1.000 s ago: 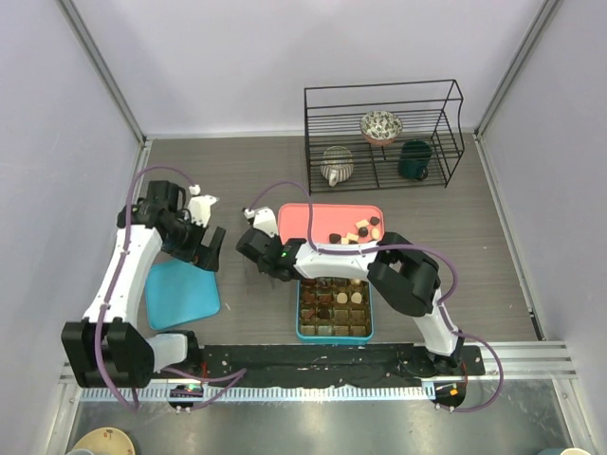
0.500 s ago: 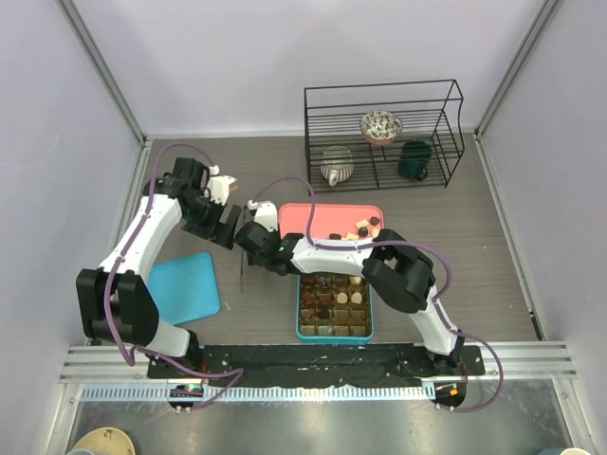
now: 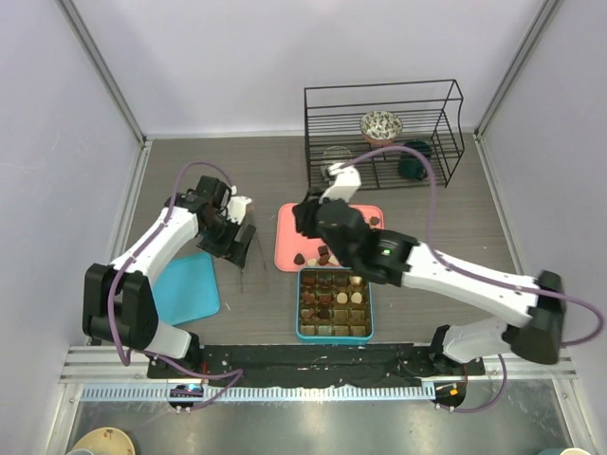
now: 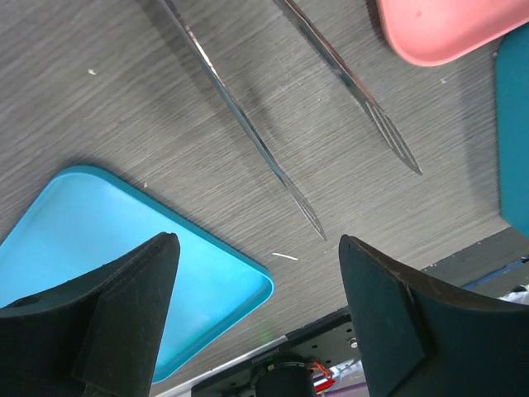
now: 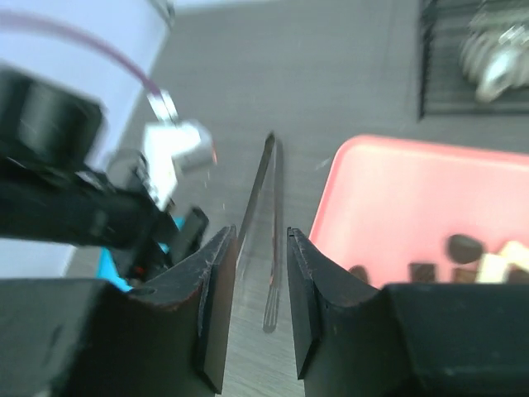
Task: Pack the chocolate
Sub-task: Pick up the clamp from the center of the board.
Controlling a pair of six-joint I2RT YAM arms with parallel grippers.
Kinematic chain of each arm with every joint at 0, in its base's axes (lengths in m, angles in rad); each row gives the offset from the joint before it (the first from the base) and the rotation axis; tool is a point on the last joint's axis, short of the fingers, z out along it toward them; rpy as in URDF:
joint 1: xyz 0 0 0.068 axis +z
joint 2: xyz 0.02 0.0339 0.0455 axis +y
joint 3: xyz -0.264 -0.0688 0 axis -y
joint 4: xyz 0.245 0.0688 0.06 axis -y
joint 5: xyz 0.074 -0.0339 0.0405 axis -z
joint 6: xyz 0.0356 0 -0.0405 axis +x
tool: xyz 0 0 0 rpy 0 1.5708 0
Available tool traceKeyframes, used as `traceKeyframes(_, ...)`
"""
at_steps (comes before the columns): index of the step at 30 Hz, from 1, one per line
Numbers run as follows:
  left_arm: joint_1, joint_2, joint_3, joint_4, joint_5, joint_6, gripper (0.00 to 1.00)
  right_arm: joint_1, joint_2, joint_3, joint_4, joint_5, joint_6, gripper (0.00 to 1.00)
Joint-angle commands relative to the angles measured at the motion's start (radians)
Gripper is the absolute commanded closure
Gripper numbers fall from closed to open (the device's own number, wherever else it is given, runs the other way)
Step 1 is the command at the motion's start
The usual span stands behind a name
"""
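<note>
Small brown and cream chocolates [image 3: 322, 254] lie on the pink tray [image 3: 287, 237]; more fill the teal box [image 3: 334, 333]. In the right wrist view chocolates [image 5: 467, 246] sit at the tray's [image 5: 413, 190] near right. My right gripper [image 3: 309, 216] hovers over the tray's left part, jaws a little apart and empty [image 5: 254, 306]. Metal tweezers [image 5: 274, 248] lie on the table left of the pink tray. My left gripper [image 3: 235, 245] is wide open and empty [image 4: 256, 306] above the tweezers [image 4: 248, 132], which show faintly in the top view [image 3: 244, 273].
A light-blue tray [image 3: 185, 289] lies left of the tweezers and shows in the left wrist view [image 4: 99, 240]. A black wire rack [image 3: 379, 95] at the back holds a bowl [image 3: 381, 125], a teapot and a dark mug [image 3: 413, 161].
The right gripper has left the tweezers and swung right and up over the pink tray, its arm unfolding. The left gripper has moved right, over the tweezers.
</note>
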Motion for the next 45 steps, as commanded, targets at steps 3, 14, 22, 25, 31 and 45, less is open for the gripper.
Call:
traceKeyframes(3,-0.073,-0.016,-0.061,0.124,-0.063,-0.015,0.19,-0.033,-0.217,-0.092,-0.044,0.159,-0.048,0.65)
traceKeyframes(14,-0.107,0.089,-0.106,0.251,-0.125,-0.004,0.30,-0.035,-0.332,-0.147,-0.083,0.170,-0.044,0.66)
traceKeyframes(22,-0.153,0.121,-0.124,0.283,-0.205,-0.025,0.36,-0.035,-0.329,-0.121,-0.084,0.147,-0.077,0.66)
traceKeyframes(25,-0.154,0.161,-0.118,0.289,-0.201,-0.035,0.44,-0.035,-0.324,-0.113,-0.083,0.141,-0.093,0.67)
traceKeyframes(31,-0.165,0.178,-0.118,0.295,-0.224,-0.033,0.67,-0.035,-0.327,-0.100,-0.081,0.110,-0.107,0.67)
traceKeyframes(45,-0.162,-0.040,-0.144,0.257,-0.324,-0.006,1.00,-0.037,-0.278,-0.069,-0.066,0.044,-0.147,0.69)
